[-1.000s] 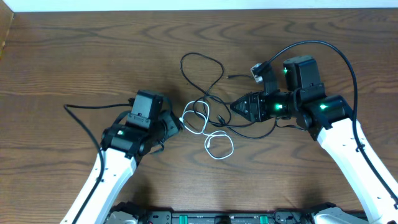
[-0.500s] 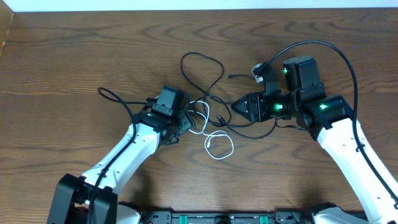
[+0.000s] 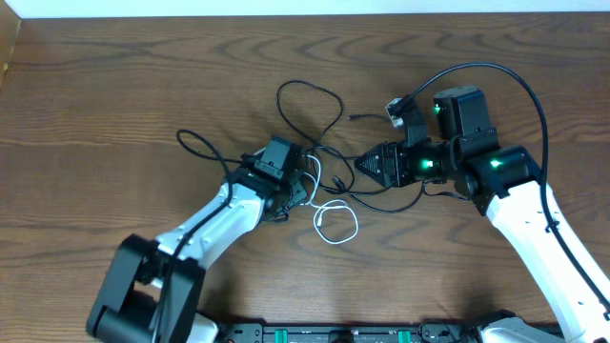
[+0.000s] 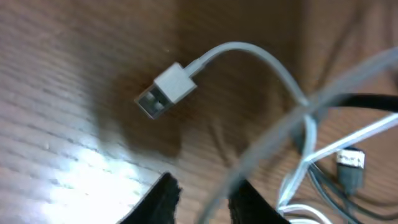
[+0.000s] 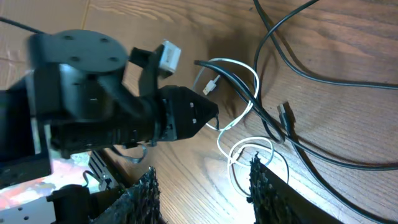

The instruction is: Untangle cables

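Note:
The cables lie tangled mid-table. The black cable (image 3: 339, 103) loops toward the far side, and the white cable (image 3: 356, 225) coils nearer me. My left gripper (image 3: 297, 187) is at the left of the tangle. In the left wrist view its jaws (image 4: 205, 202) stand narrowly apart, and a blurred strand of the white cable (image 4: 217, 190) runs between them. Beyond it lies the cable's white plug (image 4: 166, 92). My right gripper (image 3: 365, 164) hovers at the right of the tangle. It (image 5: 205, 193) is open with nothing held between its fingers.
The thick black supply cables (image 3: 496, 71) of the arms arc over the table behind each arm. In the right wrist view the left arm's gripper (image 5: 186, 118) points at the white loops (image 5: 249, 149), with a small black plug (image 5: 285, 113) close by.
My left arm has reached rightward into the tangle and its jaws have narrowed round a white strand. The right arm and the cables have stayed put.

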`<state>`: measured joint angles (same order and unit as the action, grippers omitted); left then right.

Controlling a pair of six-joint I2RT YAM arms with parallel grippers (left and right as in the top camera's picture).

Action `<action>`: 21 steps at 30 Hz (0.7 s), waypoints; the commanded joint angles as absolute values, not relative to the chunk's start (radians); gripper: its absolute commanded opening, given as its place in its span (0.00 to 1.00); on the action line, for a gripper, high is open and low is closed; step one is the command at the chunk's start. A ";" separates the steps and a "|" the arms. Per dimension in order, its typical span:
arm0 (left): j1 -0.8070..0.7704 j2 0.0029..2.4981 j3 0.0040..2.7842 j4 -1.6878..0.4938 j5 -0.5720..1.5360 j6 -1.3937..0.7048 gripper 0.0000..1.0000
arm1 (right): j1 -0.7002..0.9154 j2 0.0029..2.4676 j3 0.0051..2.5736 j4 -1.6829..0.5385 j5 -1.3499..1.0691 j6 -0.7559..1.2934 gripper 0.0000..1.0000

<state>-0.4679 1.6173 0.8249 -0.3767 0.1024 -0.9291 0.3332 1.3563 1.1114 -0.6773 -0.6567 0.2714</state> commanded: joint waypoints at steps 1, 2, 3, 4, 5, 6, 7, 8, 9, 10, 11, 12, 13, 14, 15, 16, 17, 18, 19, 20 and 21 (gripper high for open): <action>-0.471 1.631 0.819 -0.356 0.092 -0.957 0.08 | 0.342 1.347 1.117 -0.685 -0.656 0.276 0.46; -0.471 1.629 0.819 -0.345 0.101 -0.957 0.08 | 0.342 1.347 1.117 -0.685 -0.656 0.276 0.46; -0.471 1.625 0.819 -0.340 0.102 -0.956 0.08 | 0.342 1.347 1.117 -0.686 -0.656 0.276 0.46; -0.471 1.618 0.819 -0.335 0.102 -0.956 0.08 | 0.342 1.347 1.117 -0.689 -0.657 0.277 0.45; -0.470 1.611 0.820 -0.333 0.105 -0.955 0.08 | 0.342 1.347 1.117 -0.692 -0.657 0.277 0.45; -0.467 1.596 0.820 -0.332 0.122 -0.944 0.08 | 0.342 1.347 1.117 -0.695 -0.657 0.277 0.44; -0.463 1.580 0.821 -0.327 0.152 -0.921 0.08 | 0.342 1.347 1.117 -0.698 -0.657 0.277 0.44; -0.456 1.562 0.822 -0.323 0.191 -0.894 0.08 | 0.342 1.347 1.117 -0.700 -0.657 0.277 0.44; -0.442 1.533 0.822 -0.315 0.254 -0.854 0.08 | 0.342 1.347 1.117 -0.700 -0.657 0.277 0.44; -0.437 1.522 0.822 -0.312 0.282 -0.834 0.08 | 0.342 1.347 1.117 -0.700 -0.657 0.277 0.44; -0.427 1.501 0.822 -0.311 0.329 -0.801 0.08 | 0.342 1.347 1.117 -0.699 -0.657 0.277 0.44; -0.413 1.473 0.822 -0.311 0.381 -0.773 0.08 | 0.342 1.347 1.117 -0.699 -0.657 0.277 0.44; -0.405 1.452 0.822 -0.311 0.413 -0.754 0.08 | 0.342 1.347 1.117 -0.699 -0.657 0.276 0.44; -0.395 1.427 0.822 -0.312 0.432 -0.748 0.08 | 0.342 1.347 1.117 -0.699 -0.656 0.276 0.44; -0.388 1.406 0.822 -0.312 0.438 -0.748 0.08 | 0.342 1.347 1.117 -0.699 -0.656 0.276 0.45; -0.381 1.378 0.822 -0.312 0.438 -0.748 0.08 | 0.342 1.347 1.117 -0.698 -0.656 0.276 0.45; -0.375 1.341 0.822 -0.312 0.438 -0.748 0.08 | 0.342 1.347 1.117 -0.697 -0.656 0.276 0.45; -0.371 1.314 0.822 -0.312 0.437 -0.748 0.07 | 0.342 1.347 1.117 -0.697 -0.656 0.277 0.45; -0.369 1.288 0.822 -0.312 0.437 -0.749 0.08 | 0.342 1.347 1.117 -0.697 -0.656 0.277 0.45; -0.369 1.266 0.822 -0.312 0.437 -0.749 0.08 | 0.342 1.347 1.117 -0.697 -0.656 0.277 0.46; -0.369 1.230 0.822 -0.313 0.437 -0.748 0.08 | 0.342 1.347 1.117 -0.697 -0.656 0.277 0.46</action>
